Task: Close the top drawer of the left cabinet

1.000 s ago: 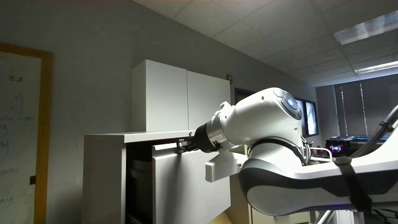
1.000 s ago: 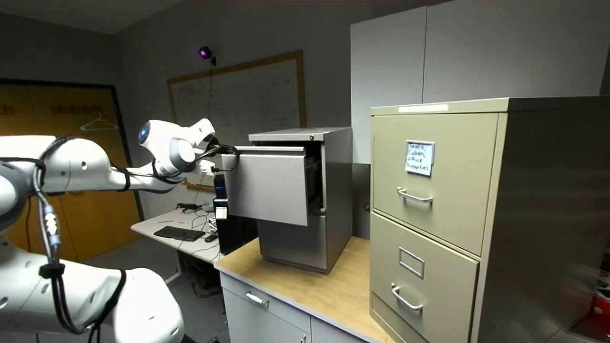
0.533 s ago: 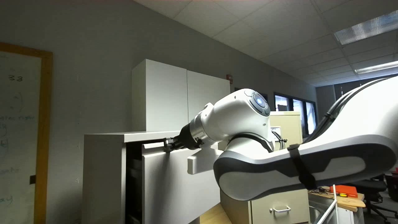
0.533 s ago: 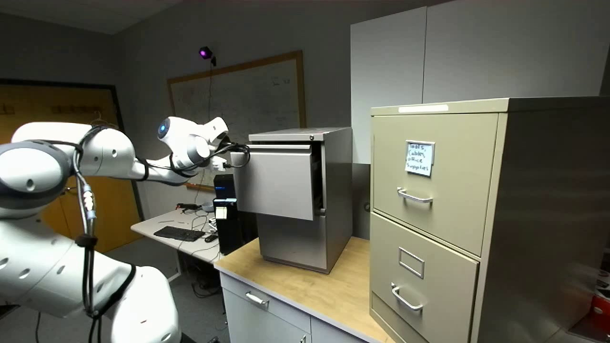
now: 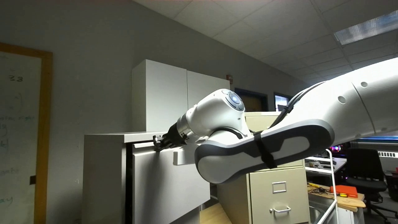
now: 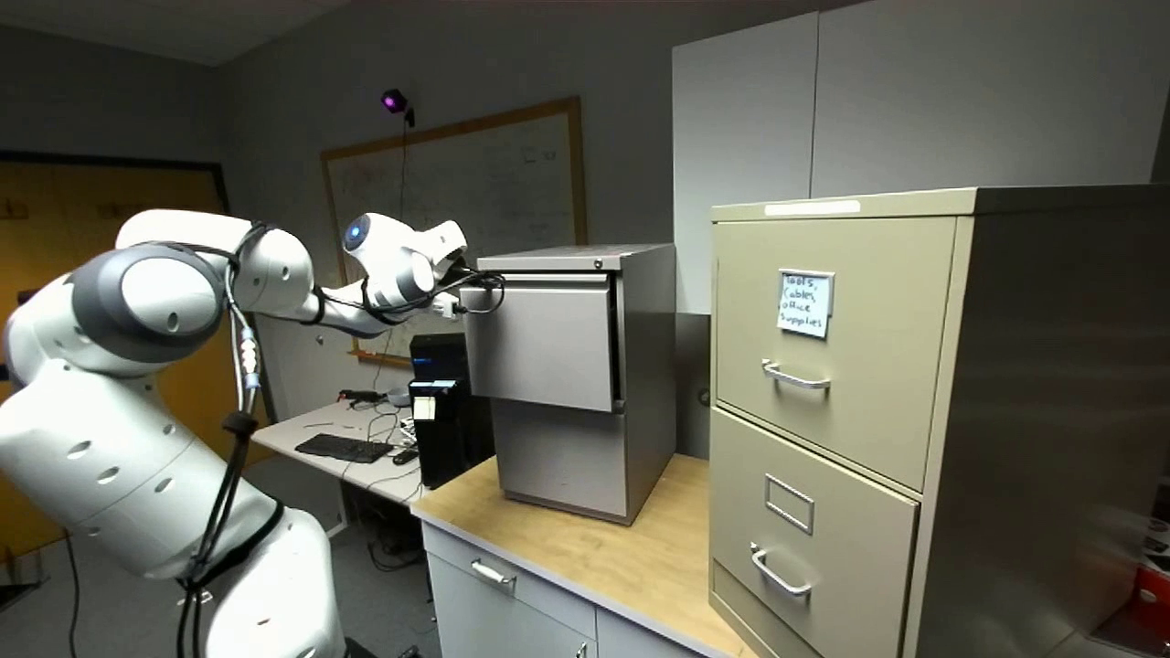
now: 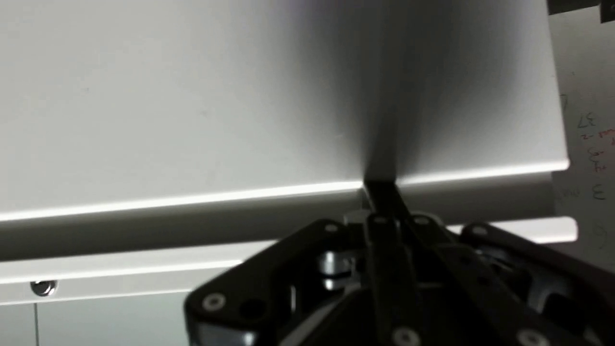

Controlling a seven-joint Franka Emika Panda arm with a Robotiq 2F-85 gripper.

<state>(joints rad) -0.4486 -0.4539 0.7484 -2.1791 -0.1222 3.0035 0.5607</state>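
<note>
In an exterior view the wide, flat-fronted, light-grey metal top drawer (image 6: 539, 352) stands slightly out of the low, light-grey metal left cabinet (image 6: 651, 366), a narrow dark gap showing along its 3 o'clock side. In the wrist view the black metal gripper (image 7: 381, 190) has its two fingers clenched together, nothing visible between them, and the tips appear to touch the drawer front's bright upper edge. There that edge, the front's long axis, runs from 9 to 3 o'clock (not quite level), and the fingers reach it from 6 o'clock, nearer the 3 o'clock end: the end farther from the beige metal filing cabinet (image 6: 868, 320). The coming push likely turns on this off-centre contact; force should go square to that axis, straight into the left cabinet, lest the drawer skew or the tips slip.
</note>
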